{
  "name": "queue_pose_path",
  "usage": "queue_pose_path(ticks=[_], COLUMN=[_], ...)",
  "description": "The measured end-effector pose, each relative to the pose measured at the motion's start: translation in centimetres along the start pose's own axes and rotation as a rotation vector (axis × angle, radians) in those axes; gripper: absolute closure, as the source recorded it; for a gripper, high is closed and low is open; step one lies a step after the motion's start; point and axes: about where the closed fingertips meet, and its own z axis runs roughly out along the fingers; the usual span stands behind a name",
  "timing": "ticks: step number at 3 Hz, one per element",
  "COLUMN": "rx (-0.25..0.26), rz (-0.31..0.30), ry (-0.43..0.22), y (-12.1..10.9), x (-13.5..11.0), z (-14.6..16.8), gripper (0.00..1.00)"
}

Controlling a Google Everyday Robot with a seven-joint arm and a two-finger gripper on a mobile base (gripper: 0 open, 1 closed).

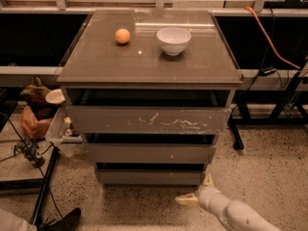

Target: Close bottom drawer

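Low beside the right corner of the bottom drawer [149, 177], the hand [196, 190], fingers splayed wide, forearm slanting down-right.

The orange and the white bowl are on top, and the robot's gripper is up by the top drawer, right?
No. The orange and bowl are on top, but the gripper is down by the bottom drawer, in front of its right end near the floor. The camera view shows it.

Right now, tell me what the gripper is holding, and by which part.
Nothing. The gripper is low near the floor, at the right end of the bottom drawer front, with its fingers spread and nothing between them.
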Motion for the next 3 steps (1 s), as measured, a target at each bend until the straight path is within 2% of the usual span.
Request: queue_pose_path(ticks=[1, 2, 3], rx=[0.209, 0.415, 0.567], rz=[0.042, 0.06, -0.031], ry=[0.051, 0.079, 0.079], y=[-3.9, -5.9, -6.4], x=[0.3, -2.1, -7.3], z=[-10.3, -20.8, -29.9], gripper=[0.0, 0.0, 0.0])
